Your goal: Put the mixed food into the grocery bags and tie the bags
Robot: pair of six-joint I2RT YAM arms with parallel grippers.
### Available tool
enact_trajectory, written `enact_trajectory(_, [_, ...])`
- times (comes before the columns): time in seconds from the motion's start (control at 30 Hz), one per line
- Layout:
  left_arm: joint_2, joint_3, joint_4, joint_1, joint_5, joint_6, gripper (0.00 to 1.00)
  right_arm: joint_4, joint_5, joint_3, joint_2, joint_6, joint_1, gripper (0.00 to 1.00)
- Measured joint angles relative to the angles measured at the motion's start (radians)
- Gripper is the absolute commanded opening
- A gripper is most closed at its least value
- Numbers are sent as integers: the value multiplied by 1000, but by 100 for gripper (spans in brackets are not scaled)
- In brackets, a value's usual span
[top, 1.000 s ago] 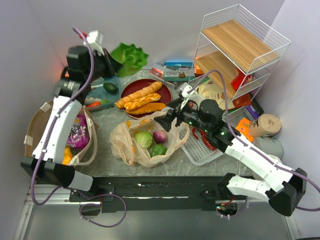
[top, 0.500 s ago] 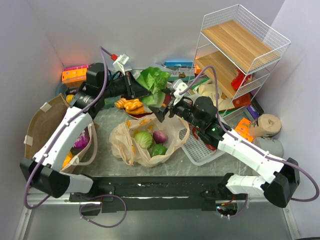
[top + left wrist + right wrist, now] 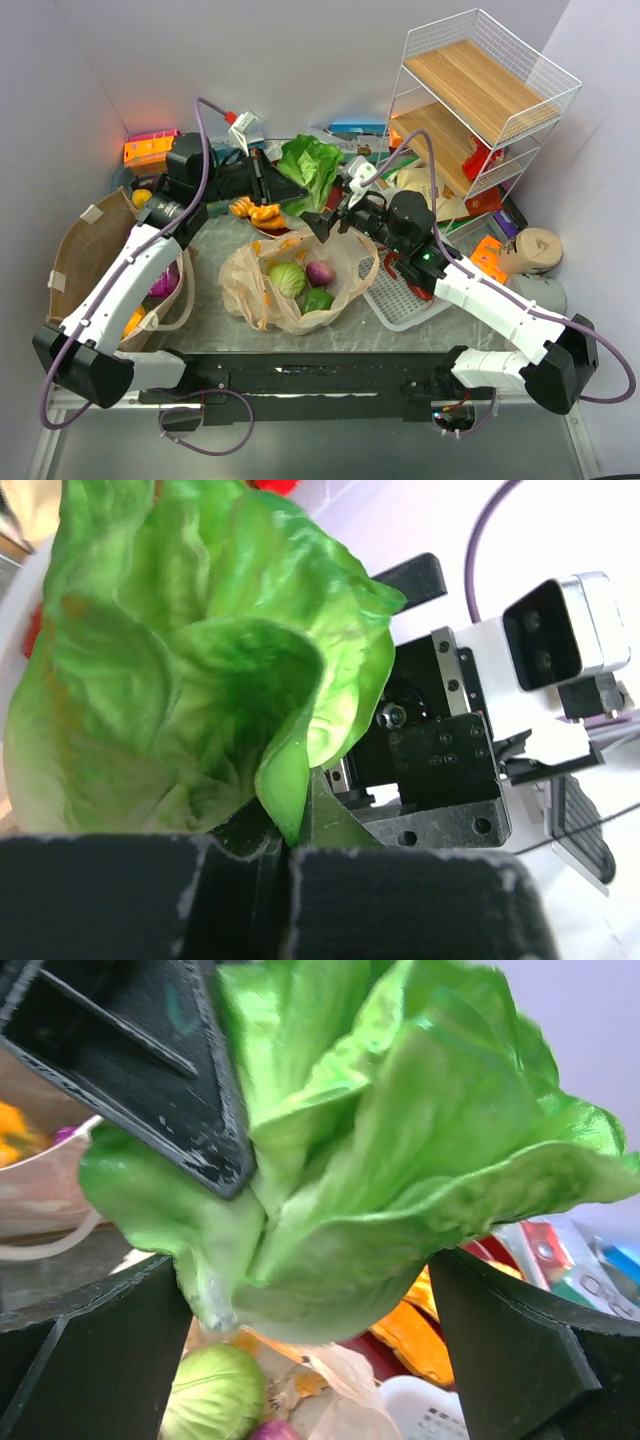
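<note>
The left gripper (image 3: 288, 190) is squeezed shut on a leaf at the side of the lettuce (image 3: 308, 165). It pinches a green leaf, and the pale stem end is free. The lettuce is up in the air, just past the far edge of the tan plastic bag (image 3: 243, 285), not inside it yet.

The right gripper (image 3: 327, 217) is spread wide apart and holds nothing. In its own camera the lettuce sits between its two black fingers (image 3: 90, 1360), but I cannot tell if they touch the leaves.

The plastic bag lies open on the table. It already has a pale cabbage (image 3: 287, 279), a green bell pepper (image 3: 318, 299) and a small round purple thing (image 3: 320, 272) in it (maybe an onion). The brown paper bag (image 3: 70, 250) stands at the left.

The lettuce looks very light and soft. Its leaves are thin and floppy, so they would likely bend, tear or slip if pinched. The best spot to hold is the firm stem end, which the left gripper does not hold now. If the right gripper takes over, it should grab low by the stem, not the leaf tips. A gentle squeeze is enough. It should go into the bag last or on top, so the hard cabbage does not squash it.
</note>
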Motion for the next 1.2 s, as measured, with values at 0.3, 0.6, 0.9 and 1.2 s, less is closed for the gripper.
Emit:
enact_trajectory(0.3, [-6,-58,107,-19,81,-41,1,7,-174,0,2,58,-28,31])
enact_trajectory(0.6, [-30,-59,86,-32,72,16,73,-16,-166,-2,-4,121,-31,0])
enact_trajectory(0.9, [-130,42,-209,-35,-303,234,96,-204,2,-2,-82,135,-32,0])
enact_trajectory(1.2, [-330,-73,-483,-31,-801,313,93,-389,29,-7,-230,38,17,0])
